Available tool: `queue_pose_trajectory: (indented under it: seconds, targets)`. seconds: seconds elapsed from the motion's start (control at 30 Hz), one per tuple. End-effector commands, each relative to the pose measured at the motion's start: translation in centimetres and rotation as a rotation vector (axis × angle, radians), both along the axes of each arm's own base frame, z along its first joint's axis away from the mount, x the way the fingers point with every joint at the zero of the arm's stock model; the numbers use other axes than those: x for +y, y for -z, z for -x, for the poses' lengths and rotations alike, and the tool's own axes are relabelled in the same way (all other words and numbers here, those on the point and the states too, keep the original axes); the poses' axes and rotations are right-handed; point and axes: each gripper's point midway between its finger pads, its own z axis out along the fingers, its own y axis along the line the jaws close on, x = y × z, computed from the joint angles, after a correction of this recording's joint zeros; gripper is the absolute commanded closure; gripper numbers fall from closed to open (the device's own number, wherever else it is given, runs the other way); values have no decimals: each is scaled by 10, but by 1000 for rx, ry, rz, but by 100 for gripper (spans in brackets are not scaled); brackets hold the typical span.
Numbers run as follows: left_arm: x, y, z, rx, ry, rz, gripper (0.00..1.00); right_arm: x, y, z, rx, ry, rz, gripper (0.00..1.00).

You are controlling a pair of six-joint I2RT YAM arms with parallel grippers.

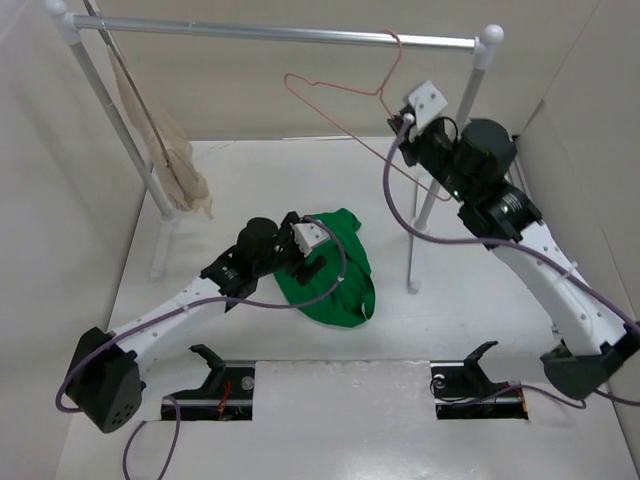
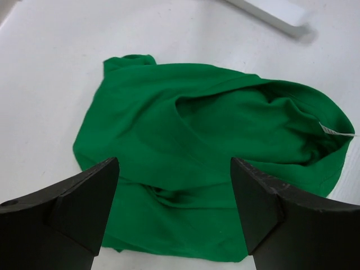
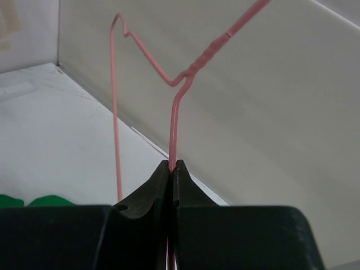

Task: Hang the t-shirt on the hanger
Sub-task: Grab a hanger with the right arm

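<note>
The green t-shirt point(image 1: 340, 275) lies crumpled on the white table. My left gripper point(image 1: 310, 255) hovers well above it with jaws wide open. In the left wrist view the t-shirt point(image 2: 208, 135) fills the space between and beyond the fingers of the gripper point(image 2: 174, 169), collar opening to the right. The pink wire hanger point(image 1: 335, 92) hangs tilted in the air with its hook at the rail. My right gripper point(image 1: 405, 125) is shut on the hanger's wire just below the twisted neck; the right wrist view shows the wire point(image 3: 174, 124) pinched between the tips of the gripper point(image 3: 172, 164).
A metal rail point(image 1: 280, 33) spans the back on two white posts; the right post point(image 1: 430, 200) stands beside the right arm. A beige garment point(image 1: 170, 155) on a dark hanger hangs at the rail's left end. Cardboard walls enclose the table.
</note>
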Motion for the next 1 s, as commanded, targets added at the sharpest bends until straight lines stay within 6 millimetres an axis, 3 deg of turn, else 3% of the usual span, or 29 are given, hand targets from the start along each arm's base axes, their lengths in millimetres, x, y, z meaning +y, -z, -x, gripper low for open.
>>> queue_pose_trajectory:
  seconds: [0.0,0.07,0.1,0.13,0.2,0.27,0.33,0.37,0.43,0.53,0.57,0.6,0.67,0.73,0.77,0.8,0.83,0.97]
  targets:
    - [-22,-22,-9,-31,66,18,23,-1,69,41,142,-105,40,100]
    - [-33,-22,-13,-24,77,8,22,-23,94,49,196,-28,29,100]
    - [-40,-22,-23,-27,83,-7,22,-38,94,59,196,4,8,100]
    - [-43,-16,-23,-12,88,-34,22,-46,117,60,234,34,19,100]
    - [-49,-15,-32,-32,90,-68,23,-55,122,61,225,60,11,100]
    - [-54,2,-34,-3,97,-108,25,-68,111,44,205,103,20,100]
    - [-55,0,-37,-26,109,-122,25,-66,113,19,242,97,72,100]
    - [-55,2,-37,-27,109,-121,25,-64,88,12,190,95,82,100]
    - [-53,7,-35,-18,110,-129,25,-57,81,0,175,85,88,100]
    - [-47,15,-31,-20,99,-135,25,-49,78,-20,146,60,69,100]
    - [-44,23,-29,-4,88,-142,25,-50,85,-29,158,62,73,100]
    - [-44,18,-30,-20,87,-130,25,-46,78,-32,152,51,58,100]
    - [-41,28,-26,6,83,-139,25,-44,72,-41,147,40,54,100]
    - [-42,20,-29,-11,68,-117,25,-51,57,-62,134,63,45,100]
    - [-41,21,-27,-4,64,-112,25,-51,58,-67,158,54,54,100]
    - [-42,19,-28,-12,64,-105,25,-56,70,-86,199,77,67,100]
    - [-40,23,-26,-5,64,-111,26,-55,39,-90,143,77,62,100]
    - [-40,20,-30,-4,42,-78,26,-39,33,-101,149,42,88,100]
